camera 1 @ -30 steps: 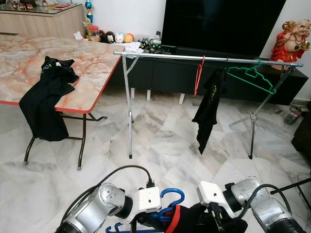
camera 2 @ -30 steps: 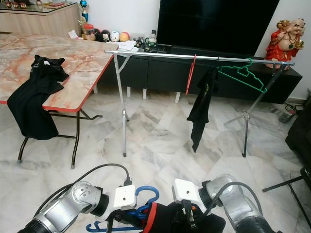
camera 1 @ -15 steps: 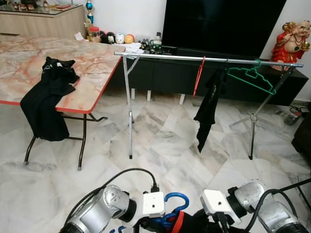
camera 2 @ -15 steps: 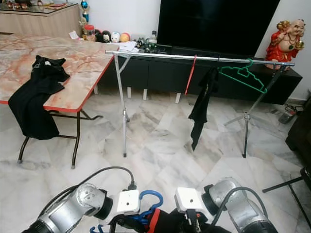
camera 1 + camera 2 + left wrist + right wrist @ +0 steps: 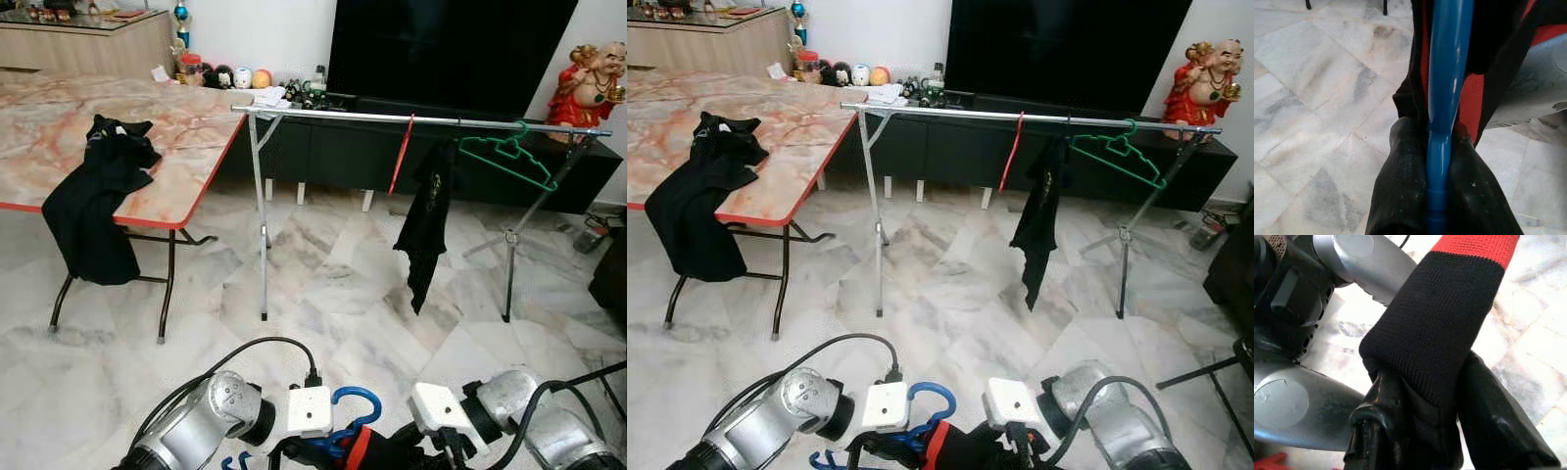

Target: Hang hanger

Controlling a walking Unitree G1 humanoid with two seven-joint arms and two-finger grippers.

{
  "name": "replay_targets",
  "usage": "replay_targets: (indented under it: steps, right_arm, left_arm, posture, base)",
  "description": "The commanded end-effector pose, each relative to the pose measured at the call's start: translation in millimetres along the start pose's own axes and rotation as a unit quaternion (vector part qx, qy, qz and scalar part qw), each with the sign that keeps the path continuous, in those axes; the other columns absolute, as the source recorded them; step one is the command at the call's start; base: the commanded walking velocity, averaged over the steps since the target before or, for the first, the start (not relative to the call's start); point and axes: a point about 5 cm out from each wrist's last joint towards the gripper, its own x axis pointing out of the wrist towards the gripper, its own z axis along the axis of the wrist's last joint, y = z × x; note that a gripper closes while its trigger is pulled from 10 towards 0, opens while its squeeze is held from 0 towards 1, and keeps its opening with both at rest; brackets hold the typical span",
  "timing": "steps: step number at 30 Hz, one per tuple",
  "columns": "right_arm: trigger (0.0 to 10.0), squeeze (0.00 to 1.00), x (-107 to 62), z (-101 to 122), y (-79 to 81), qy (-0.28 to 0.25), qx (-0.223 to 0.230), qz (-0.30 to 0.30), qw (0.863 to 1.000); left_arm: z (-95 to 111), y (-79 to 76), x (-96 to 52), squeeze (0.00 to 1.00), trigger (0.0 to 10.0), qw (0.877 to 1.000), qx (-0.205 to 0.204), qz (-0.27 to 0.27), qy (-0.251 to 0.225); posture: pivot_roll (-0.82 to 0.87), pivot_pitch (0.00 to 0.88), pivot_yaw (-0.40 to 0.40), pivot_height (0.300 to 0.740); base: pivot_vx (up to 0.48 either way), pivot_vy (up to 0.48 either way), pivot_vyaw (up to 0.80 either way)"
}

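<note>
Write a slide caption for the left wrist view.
Left claw clamps the blue hanger, dressed in a black-and-red garment, above the marble floor.

Ahead of my claws stands a steel rail [image 5: 421, 120] on thin legs, planted on the marble floor [image 5: 323, 294]. On it hang a red hanger [image 5: 400, 155], a black shirt [image 5: 425, 235] and a green hanger [image 5: 505, 157], all toward my right claw's side. Off beyond my left claw, a marble-topped table [image 5: 181, 157] with a red edge stands on the same floor; a black garment [image 5: 93, 196] lies on it, drooping over the near edge.
</note>
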Motion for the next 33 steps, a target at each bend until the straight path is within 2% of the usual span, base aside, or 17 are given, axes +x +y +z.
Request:
replay_targets:
  steps: [1, 3, 4, 5, 6, 7, 10, 15, 17, 21, 22, 26, 28, 30, 31, 32, 33]
  right_arm:
    - [10.0, 1.0, 3.5, 1, 3.5, 0.028, -0.037, 0.049, 0.998]
    - [10.0, 1.0, 3.8, -1, 2.1, 0.033, -0.039, 0.038, 0.998]
    - [10.0, 0.92, 4.3, -1, 1.1, 0.032, -0.04, 0.03, 0.998]
    - [10.0, 0.92, 4.3, -1, 1.1, 0.032, -0.04, 0.03, 0.998]
    - [10.0, 0.0, 5.5, -3, -3.1, 0.042, -0.047, 0.004, 0.998]
    - [10.0, 0.0, 6.8, -4, -13.1, 0.06, -0.054, -0.048, 0.996]
    - [10.0, 0.0, 6.2, -5, -23.5, 0.069, -0.042, -0.101, 0.992]
    - [10.0, 0.0, 7.8, -2, -20.2, 0.043, -0.034, -0.086, 0.995]
    - [10.0, 0.0, 10.3, 1, -20.4, 0.024, -0.044, -0.087, 0.995]
    - [10.0, 0.0, 14.9, -7, -20.2, 0.05, -0.049, -0.088, 0.994]
    - [10.0, 0.0, 13.5, -7, -25.9, 0.061, -0.059, -0.123, 0.989]
    - [10.0, 0.0, 7.3, -4, -34.0, 0.058, -0.061, -0.17, 0.982]
    - [10.0, 0.0, -7.2, 2, -41.1, 0.04, -0.057, -0.218, 0.973]
    - [10.0, 0.0, -17.5, 5, -41.8, 0.024, -0.056, -0.232, 0.971]
    - [10.0, 0.0, -30.0, 7, -41.6, 0.013, -0.055, -0.245, 0.968]
    - [10.0, 0.0, -30.0, 7, -41.6, 0.013, -0.055, -0.245, 0.968]
    - [10.0, 0.0, -47.4, 10, -39.6, -0.004, -0.051, -0.262, 0.964]
  left_arm:
    - [-21, 12.6, -14.8, 0.0, 0.0, 0.996, -0.014, 0.052, 0.072]
    - [-21, 12.9, -14.0, 0.0, 0.0, 0.996, -0.013, 0.053, 0.073]
    - [-21, 13.2, -13.5, 0.0, 0.0, 0.996, -0.012, 0.054, 0.073]
    - [-21, 13.2, -13.5, 0.0, 0.0, 0.996, -0.012, 0.054, 0.073]
    - [-20, 14.2, -12.6, 0.0, 0.0, 0.996, -0.009, 0.059, 0.072]
    - [-19, 16.8, -11.7, 0.0, 0.0, 0.995, -0.006, 0.072, 0.071]
    - [-18, 19.8, -11.1, 0.0, 0.0, 0.994, -0.002, 0.086, 0.072]
    - [-17, 20.8, -10.6, 0.0, 0.0, 0.993, -0.002, 0.091, 0.068]
    - [-17, 21.4, -10.5, 0.0, 0.0, 0.993, -0.002, 0.093, 0.068]
    - [-16, 22.6, -9.3, 0.0, 0.0, 0.993, -0.003, 0.098, 0.06]
    - [-13, 24.1, -9.2, 0.0, 0.0, 0.993, -0.01, 0.107, 0.04]
    - [-8, 24.4, -10.0, 0.0, 0.0, 0.994, -0.021, 0.107, 0.017]
    - [-7, 23.8, -12.6, 0.0, 0.0, 0.993, -0.033, 0.109, -0.003]
    - [-7, 23.9, -13.9, 0.0, 0.0, 0.993, -0.037, 0.112, -0.009]
    - [-9, 24.5, -15.8, 0.0, 0.0, 0.992, -0.044, 0.116, -0.015]
    - [-9, 24.5, -15.8, 0.0, 0.0, 0.992, -0.044, 0.116, -0.015]
    - [-11, 25.3, -18.6, 0.0, 0.0, 0.991, -0.055, 0.122, -0.026]
  posture:
    - [0.06, 0.0, -0.073, 0.74]
    - [0.06, 0.0, -0.073, 0.74]
    - [0.06, 0.0, -0.072, 0.74]
    - [0.06, 0.0, -0.072, 0.74]
    - [0.06, 0.0, -0.072, 0.74]
    - [0.06, 0.0, -0.071, 0.74]
    - [0.06, 0.0, -0.071, 0.74]
    - [0.06, 0.0, -0.071, 0.74]
    - [0.06, 0.0, -0.07, 0.74]
    - [0.06, 0.0, -0.069, 0.74]
    - [0.06, 0.0, -0.073, 0.74]
    - [0.06, 0.0, -0.077, 0.74]
    - [0.06, 0.0, -0.078, 0.74]
    - [0.06, 0.0, -0.078, 0.74]
    - [0.05, 0.0, -0.077, 0.74]
    - [0.05, 0.0, -0.077, 0.74]
    - [0.05, 0.0, -0.077, 0.74]
  base:
    - [0.0, 0.0, 0.0]
    - [0.0, 0.0, 0.0]
    - [0.0, 0.0, 0.0]
    - [0.0, 0.0, 0.0]
    - [0.0, 0.0, 0.0]
    - [0.0, 0.0, 0.0]
    - [0.0, 0.0, 0.0]
    - [0.0, 0.0, 0.0]
    - [0.0, 0.0, 0.0]
    - [0.0, 0.0, 0.0]
    - [0.0, 0.0, 0.0]
    - [0.0, 0.0, 0.0]
    - [0.0, 0.0, 0.0]
    - [0.0, 0.0, 0.0]
    - [0.0, 0.0, 0.0]
    - [0.0, 0.0, 0.0]
    - [0.0, 0.0, 0.0]
